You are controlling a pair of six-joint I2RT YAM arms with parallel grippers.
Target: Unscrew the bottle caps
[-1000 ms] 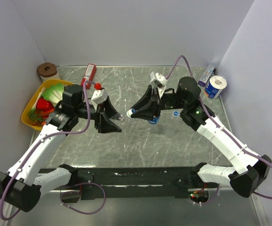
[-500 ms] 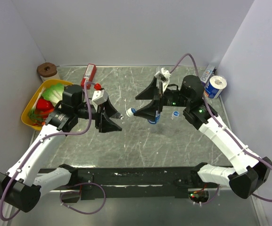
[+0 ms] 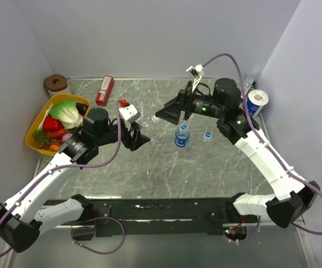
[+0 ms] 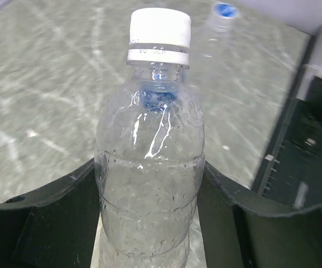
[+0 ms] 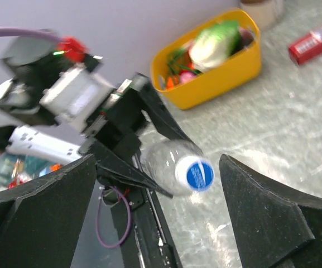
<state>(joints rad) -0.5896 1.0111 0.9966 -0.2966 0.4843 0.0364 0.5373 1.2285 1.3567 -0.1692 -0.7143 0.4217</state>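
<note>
My left gripper (image 4: 148, 167) is shut on the body of a clear bottle (image 4: 149, 184). A white cap (image 4: 160, 34) sits on this bottle's neck; in the right wrist view the same cap (image 5: 198, 174) shows a blue top. My right gripper (image 5: 158, 162) is open, its fingers wide on either side of that cap and clear of it. From above, the left gripper (image 3: 140, 138) is at mid-table and the right gripper (image 3: 170, 113) hangs a little beyond it. A second, blue-labelled bottle (image 3: 181, 135) stands capped, with a capped clear bottle to its right.
A yellow basket (image 3: 38, 120) of toy vegetables stands at the left edge, with a red box (image 3: 104, 90) and a brown tape roll (image 3: 56, 85) behind it. A toilet roll (image 3: 256, 102) and a small carton (image 3: 244, 89) sit in the far right corner.
My right gripper has opened off the cap and drawn back, away from the left gripper. The left arm has swung forward with its bottle. The standing bottle is now uncovered.
</note>
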